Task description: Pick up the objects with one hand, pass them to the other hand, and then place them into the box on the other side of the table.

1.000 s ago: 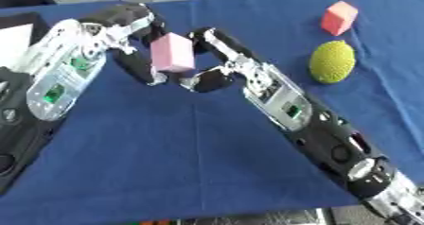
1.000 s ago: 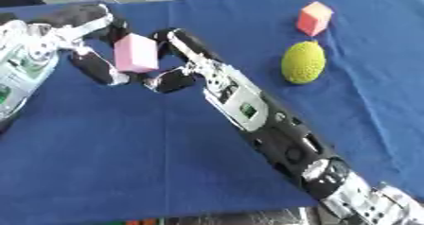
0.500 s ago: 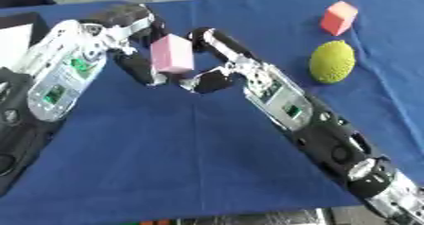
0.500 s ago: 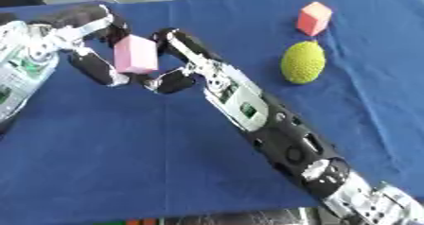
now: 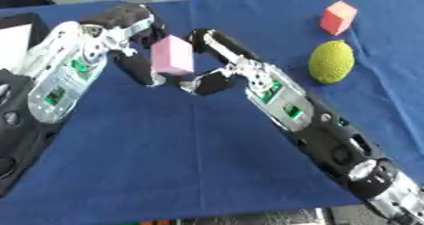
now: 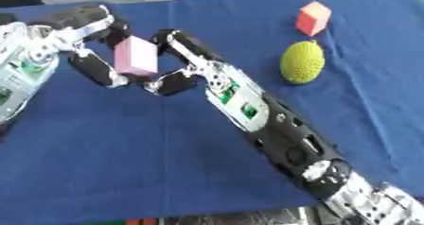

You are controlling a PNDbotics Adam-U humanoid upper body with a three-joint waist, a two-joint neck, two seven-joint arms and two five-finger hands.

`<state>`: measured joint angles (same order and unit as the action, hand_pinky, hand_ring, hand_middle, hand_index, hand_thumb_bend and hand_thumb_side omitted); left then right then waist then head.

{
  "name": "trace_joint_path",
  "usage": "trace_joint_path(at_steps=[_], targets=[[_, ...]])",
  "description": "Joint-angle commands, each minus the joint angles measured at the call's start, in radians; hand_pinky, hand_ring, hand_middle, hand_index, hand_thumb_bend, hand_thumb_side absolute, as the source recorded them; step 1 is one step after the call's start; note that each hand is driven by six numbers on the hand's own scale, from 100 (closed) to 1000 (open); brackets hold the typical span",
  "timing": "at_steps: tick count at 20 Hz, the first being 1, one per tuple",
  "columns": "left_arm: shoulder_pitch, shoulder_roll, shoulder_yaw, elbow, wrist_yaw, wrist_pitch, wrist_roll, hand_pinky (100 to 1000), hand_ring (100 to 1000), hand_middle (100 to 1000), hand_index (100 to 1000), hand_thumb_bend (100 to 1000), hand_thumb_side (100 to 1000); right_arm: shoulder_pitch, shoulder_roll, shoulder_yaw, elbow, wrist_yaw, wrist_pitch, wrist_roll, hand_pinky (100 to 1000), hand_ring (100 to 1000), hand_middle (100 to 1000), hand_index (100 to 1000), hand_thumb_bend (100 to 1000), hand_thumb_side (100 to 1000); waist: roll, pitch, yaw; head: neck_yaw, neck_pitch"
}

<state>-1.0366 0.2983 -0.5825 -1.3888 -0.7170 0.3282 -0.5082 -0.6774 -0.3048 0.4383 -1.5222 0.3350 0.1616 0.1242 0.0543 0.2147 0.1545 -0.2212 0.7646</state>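
Overhead, both hands meet above the blue cloth (image 5: 165,153): left hand (image 5: 132,54) and right hand (image 5: 217,63) fingers curl round the pink block (image 5: 172,55). A red cube (image 5: 338,17) and yellow-green ball (image 5: 331,61) lie far right; the box is cut off from sight.

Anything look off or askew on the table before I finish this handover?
Nothing stands out. The pink block sits between the left hand and right hand; the red cube and yellow-green ball rest undisturbed.

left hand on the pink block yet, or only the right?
Touching. In the left eye view the left hand has fingers curled round the pink block, while the right hand also holds it from the other side.
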Motion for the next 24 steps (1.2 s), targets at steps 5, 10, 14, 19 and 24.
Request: trace_joint_path(at_steps=[5,10,14,19,24], targets=[[-0.016,0.025,0.034,-0.002,-0.025,0.011,0.017,679,570,456,464,177,125,-0.009,0.010,0.019,-0.044,-0.003,-0.027,0.015,832,765,771,862,514,178,-0.003,-0.023,-0.002,0.006,0.005],[-0.014,0.026,0.036,-0.002,-0.026,0.014,0.019,676,568,455,463,177,125,-0.007,0.007,0.019,-0.046,0.000,-0.030,0.020,832,766,773,861,481,146,-0.003,-0.024,-0.002,0.005,0.005],[-0.012,0.030,0.038,-0.004,-0.028,0.017,0.017,672,561,448,456,183,125,-0.003,0.004,0.019,-0.047,0.000,-0.030,0.022,832,767,774,863,508,172,-0.004,-0.025,-0.002,0.007,0.005],[-0.008,0.035,0.039,-0.011,-0.008,0.026,0.011,665,542,427,437,188,130,0.000,0.003,0.020,-0.043,-0.002,-0.022,0.019,830,765,773,863,528,199,-0.004,-0.025,0.000,0.007,0.005],[-0.008,0.044,0.034,-0.028,0.006,0.029,0.005,662,536,419,428,206,131,0.001,0.001,0.020,-0.039,-0.004,-0.013,0.015,829,765,772,862,532,207,-0.004,-0.024,0.001,0.007,0.005]])
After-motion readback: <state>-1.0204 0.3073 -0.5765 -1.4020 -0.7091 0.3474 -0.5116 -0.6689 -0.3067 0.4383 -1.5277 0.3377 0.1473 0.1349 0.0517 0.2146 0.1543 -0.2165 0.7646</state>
